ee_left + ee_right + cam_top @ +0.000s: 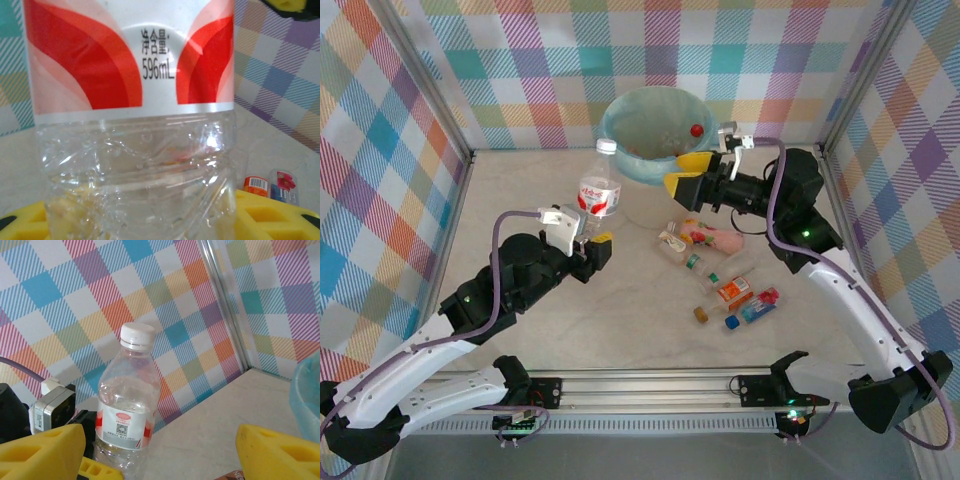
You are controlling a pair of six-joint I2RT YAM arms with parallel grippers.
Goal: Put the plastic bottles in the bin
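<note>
LEFT ARM TAKES HOLD OF A BOTTLE BESIDE THE BIN. A clear plastic bottle (600, 185) with a red-and-white label and a white cap is held upright well above the pale table (520, 190), just left of the bin (620, 112). The left gripper (592, 245) grasps it low on its body. From the left wrist, the yellow fingers (272, 215) sit against both sides of the bottle's crumpled lower half, below a label reading 596mL.

The bin is cream-white and lined with a pale teal bag folded over its rim. It stands at the far edge of the table against the plaid wall (740, 50). A red-capped item (696, 129) lies inside near its right wall, and other pieces at the bottom are too small to make out.

The right gripper (685, 172) hangs at the bin's near right rim, its yellow fingers spread apart and empty. From its wrist camera the upright bottle shows between them, well beyond the tips.

A cluster of small bottles (713, 280) lies on the table between the two arms, right of centre and near the bin. Among them are a pink one (725, 240) on its side, one with an orange label (733, 290), one with a green cap (692, 262), a small brown one (701, 314) and a red-and-blue one (760, 305). All lie apart from both grippers.
</note>
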